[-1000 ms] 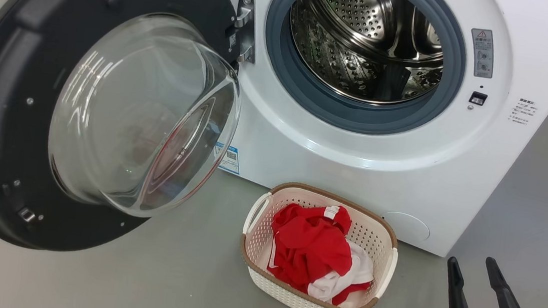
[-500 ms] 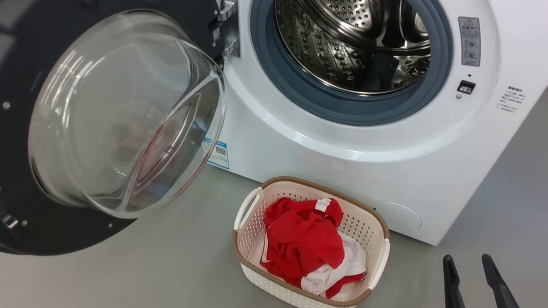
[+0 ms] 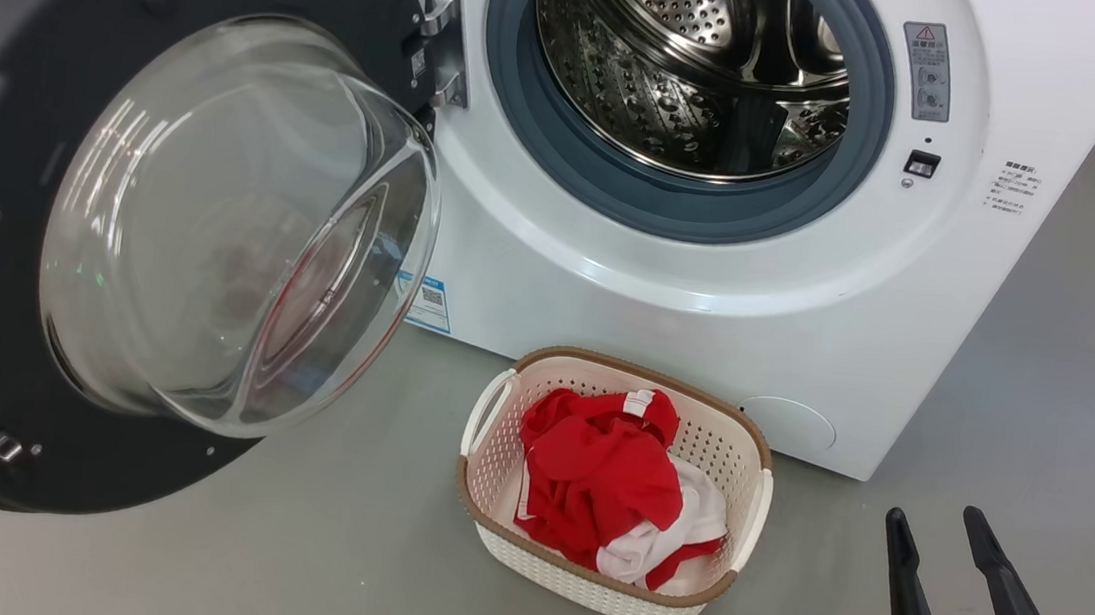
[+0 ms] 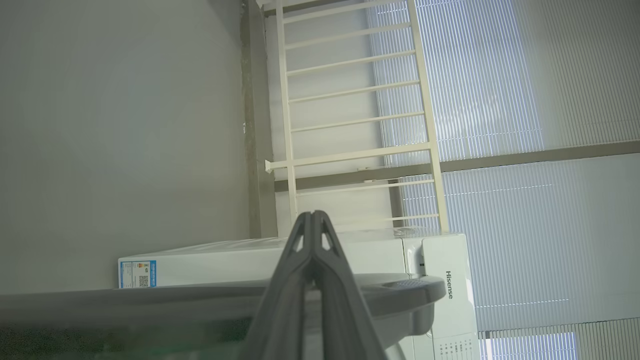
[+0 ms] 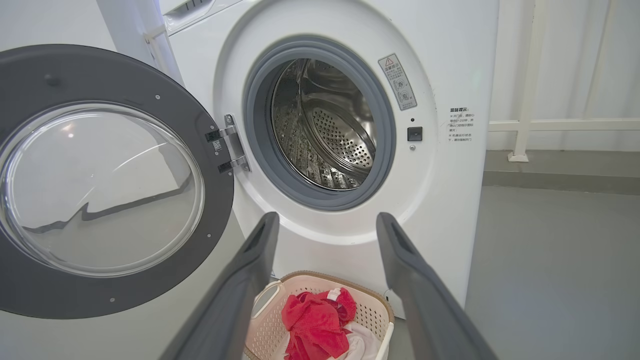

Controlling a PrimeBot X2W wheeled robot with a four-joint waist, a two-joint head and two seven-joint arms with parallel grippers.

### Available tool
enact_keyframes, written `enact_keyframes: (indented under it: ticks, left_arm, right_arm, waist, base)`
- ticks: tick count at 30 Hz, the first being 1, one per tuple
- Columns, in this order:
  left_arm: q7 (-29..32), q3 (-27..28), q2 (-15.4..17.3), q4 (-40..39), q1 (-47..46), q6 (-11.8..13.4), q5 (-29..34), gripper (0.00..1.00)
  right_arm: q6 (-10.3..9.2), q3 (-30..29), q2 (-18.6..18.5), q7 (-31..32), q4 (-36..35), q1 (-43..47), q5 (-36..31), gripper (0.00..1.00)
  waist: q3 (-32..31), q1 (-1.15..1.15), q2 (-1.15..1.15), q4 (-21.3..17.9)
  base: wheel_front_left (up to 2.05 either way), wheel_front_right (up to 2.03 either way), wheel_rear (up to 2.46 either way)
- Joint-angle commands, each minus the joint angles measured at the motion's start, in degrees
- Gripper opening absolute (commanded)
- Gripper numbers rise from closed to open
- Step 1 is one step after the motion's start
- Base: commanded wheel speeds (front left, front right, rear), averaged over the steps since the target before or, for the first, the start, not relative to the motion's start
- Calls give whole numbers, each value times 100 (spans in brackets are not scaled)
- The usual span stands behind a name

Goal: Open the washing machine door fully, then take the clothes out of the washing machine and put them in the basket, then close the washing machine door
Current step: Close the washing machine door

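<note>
Grey floor (image 3: pixel 282 563) is taking up the bottom of the head view, and the washing machine (image 3: pixel 669 299) is sitting on it, filling the upper middle and right. The washing machine door (image 3: pixel 6 195) is hanging wide open on the left side of the frame, its glass bowl bulging toward the camera. The shiny perforated drum (image 3: pixel 691 70) is showing through the opening at top centre. The basket (image 3: pixel 600 594) is standing at lower centre, just in front of the machine. The clothes (image 3: pixel 602 474) are lying bunched inside it, red on top with white poking out at the right.

The right gripper (image 3: pixel 934 516) is hovering in the lower right corner, fingers spread and gripping nothing, apart from the basket. In the left wrist view the left gripper (image 4: pixel 312 216) is rising from the bottom centre with its fingers pressed together and nothing between them. A blurry grey edge is crossing the bottom of that frame, and I can't tell if they're touching it.
</note>
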Motion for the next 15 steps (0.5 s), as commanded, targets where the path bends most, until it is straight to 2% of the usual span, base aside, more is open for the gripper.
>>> enact_keyframes:
  ticks: [1,6,15]
  left_arm:
    - [92,56,337,-90,-104,19,22,0]
    - [347,-121,283,-68,-9,-4,26,0]
    - [684,-295,109,-353,348,161,-7,0]
  right_arm:
    - [9,131,-58,-20,-145,-181,17,100]
    - [9,112,-58,-39,-127,-141,37,100]
    - [9,108,-58,-133,-54,-84,106,100]
  waist:
    - [-16,0,0,9]
    - [-70,0,0,49]
    - [-128,0,0,124]
  base:
    - [0,0,0]
    - [0,0,0]
    - [0,0,0]
